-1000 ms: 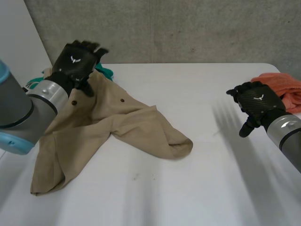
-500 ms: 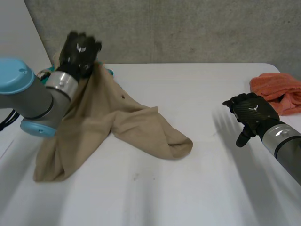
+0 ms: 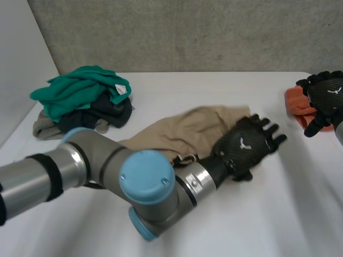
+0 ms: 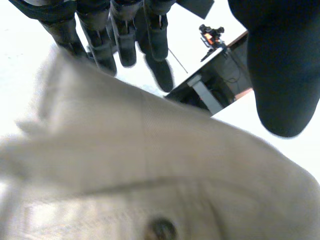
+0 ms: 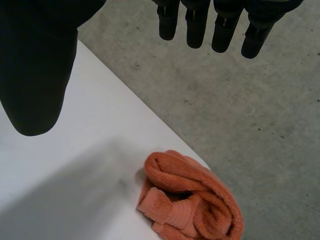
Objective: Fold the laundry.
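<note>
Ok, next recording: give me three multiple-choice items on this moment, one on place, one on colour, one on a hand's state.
1. What lies under the left hand?
A the tan garment
B the orange towel
C the green garment
2. What colour is the pile's top garment?
A tan
B green
C orange
3. The right hand is:
A shut on the orange towel
B shut on the tan garment
C open, holding nothing
Answers: 1 A, its spread fingers are over the tan cloth's end. 2 B, the green garment tops dark clothes. 3 C, the right wrist view shows straight fingers apart from the towel.
</note>
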